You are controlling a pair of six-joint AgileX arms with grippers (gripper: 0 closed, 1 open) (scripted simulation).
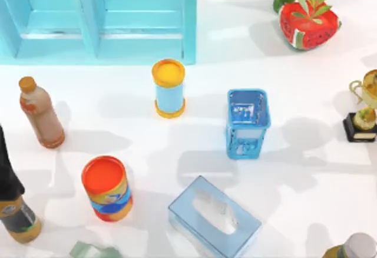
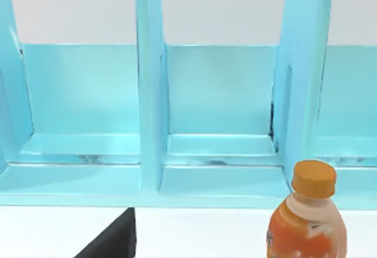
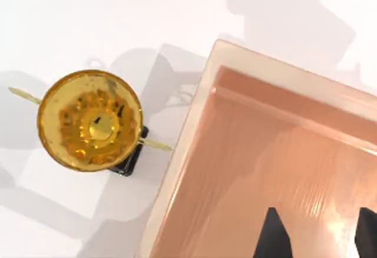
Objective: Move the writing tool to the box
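Note:
The writing tool is out of view. A shallow peach-coloured box (image 3: 194, 129) lies on the white table in the right wrist view. My right gripper (image 3: 319, 237) hangs over the box's floor, open, and nothing shows between its two dark fingertips (image 3: 272, 234).
A gold trophy (image 3: 89, 121) stands right beside the box. The top view holds a blue shelf unit (image 1: 100, 16), an orange-capped bottle (image 1: 40, 119), a yellow-lidded can (image 1: 169, 88), a blue basket (image 1: 247, 122), a tissue box (image 1: 213, 218) and a red can (image 1: 106, 188).

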